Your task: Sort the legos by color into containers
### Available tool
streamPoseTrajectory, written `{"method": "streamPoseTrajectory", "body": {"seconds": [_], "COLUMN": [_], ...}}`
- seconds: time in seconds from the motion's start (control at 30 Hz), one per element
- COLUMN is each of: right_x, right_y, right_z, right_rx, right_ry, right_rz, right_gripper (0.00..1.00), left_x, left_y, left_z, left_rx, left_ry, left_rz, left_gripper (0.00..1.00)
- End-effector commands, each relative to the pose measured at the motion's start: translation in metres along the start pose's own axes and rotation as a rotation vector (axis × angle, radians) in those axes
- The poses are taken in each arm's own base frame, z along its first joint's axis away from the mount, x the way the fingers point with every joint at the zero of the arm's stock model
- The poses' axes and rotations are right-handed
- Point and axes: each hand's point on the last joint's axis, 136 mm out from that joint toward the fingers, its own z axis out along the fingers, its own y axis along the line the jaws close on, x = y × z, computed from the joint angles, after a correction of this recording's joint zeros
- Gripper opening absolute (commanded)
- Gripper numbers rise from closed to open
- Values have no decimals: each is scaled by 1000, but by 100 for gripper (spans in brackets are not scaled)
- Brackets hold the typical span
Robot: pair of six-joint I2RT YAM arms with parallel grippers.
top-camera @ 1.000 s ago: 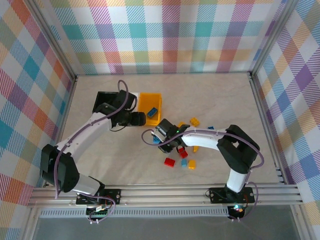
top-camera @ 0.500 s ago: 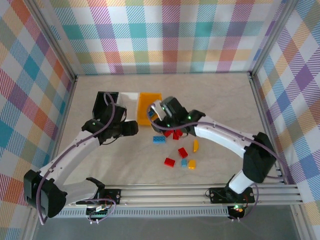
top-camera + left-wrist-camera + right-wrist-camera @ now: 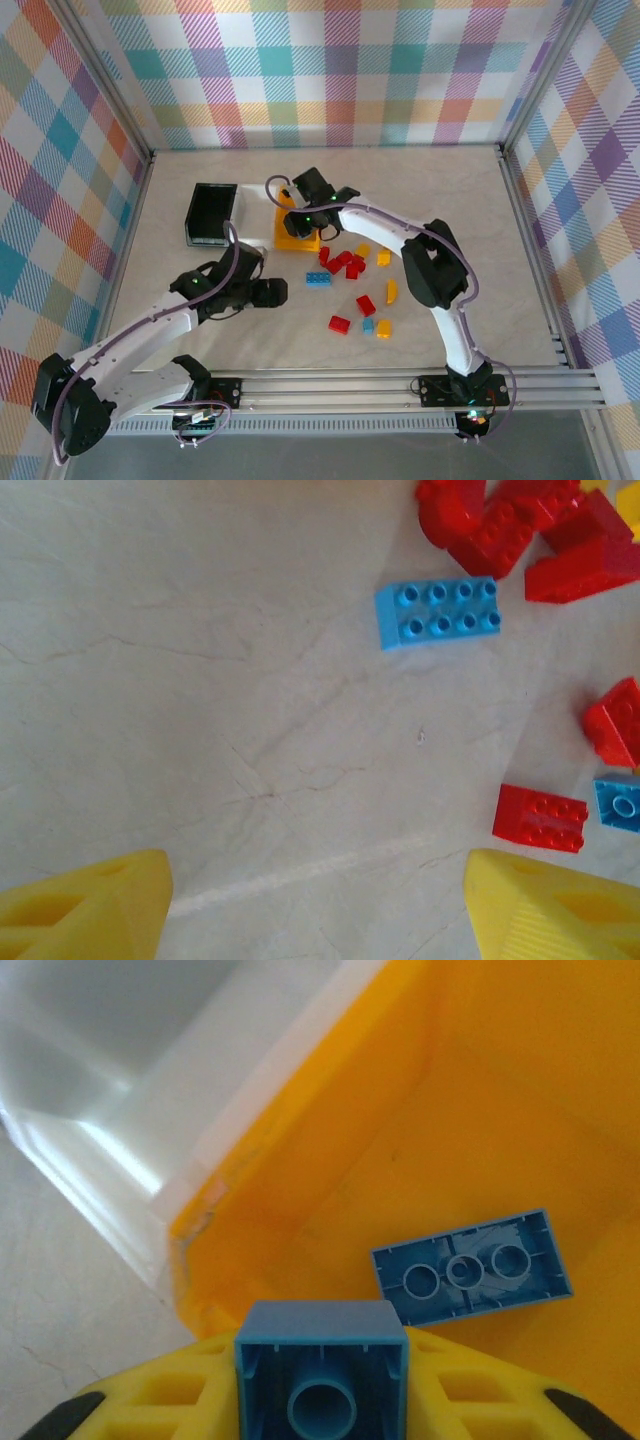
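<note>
Legos, small studded plastic bricks in red, blue and yellow-orange (image 3: 352, 268), lie mostly loose on the pale marbled table (image 3: 450, 210). Nearest me, my left gripper (image 3: 315, 905) hangs wide open over bare tabletop, with a long light-blue brick (image 3: 438, 610) and some red ones just ahead. Farther back, my right gripper (image 3: 320, 1405) is clamped on a small blue square brick (image 3: 320, 1360) above the orange-yellow plastic bin (image 3: 480, 1080), where another blue brick (image 3: 468, 1270) lies studs-down. A white translucent bin (image 3: 130, 1050) sits just beside it, and a black plastic bin (image 3: 212, 213) is on that one's far side.
</note>
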Motion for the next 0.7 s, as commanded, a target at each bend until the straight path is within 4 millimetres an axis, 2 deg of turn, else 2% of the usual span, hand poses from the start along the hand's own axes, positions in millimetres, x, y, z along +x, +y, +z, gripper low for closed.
{"method": "streamPoseTrajectory", "body": {"seconds": [0.0, 0.17, 0.3, 0.37, 0.47, 0.57, 0.67], "right_x": [-19, -27, -12, 8, 53, 99, 136], "right_y": [9, 20, 18, 10, -4, -11, -14], "right_z": [-14, -43, -79, -98, -120, -134, -147], "right_rx": [-57, -102, -82, -42, 9, 37, 36], "right_ry": [-33, -75, -78, -67, -26, 30, 52], "right_rz": [26, 23, 35, 58, 117, 159, 201], "right_gripper": [44, 49, 53, 59, 68, 71, 71], "left_x": [6, 13, 4, -1, -7, -15, -25], "left_y": [-11, -24, -35, -42, -54, -66, -77], "left_z": [3, 18, 33, 45, 66, 87, 103], "left_rx": [50, 60, 56, 51, 54, 70, 75], "left_ry": [-19, 10, 29, 51, 99, 108, 122], "left_rz": [-7, 40, 117, 171, 209, 212, 213], "left_gripper": [78, 79, 82, 82, 83, 87, 89]}}
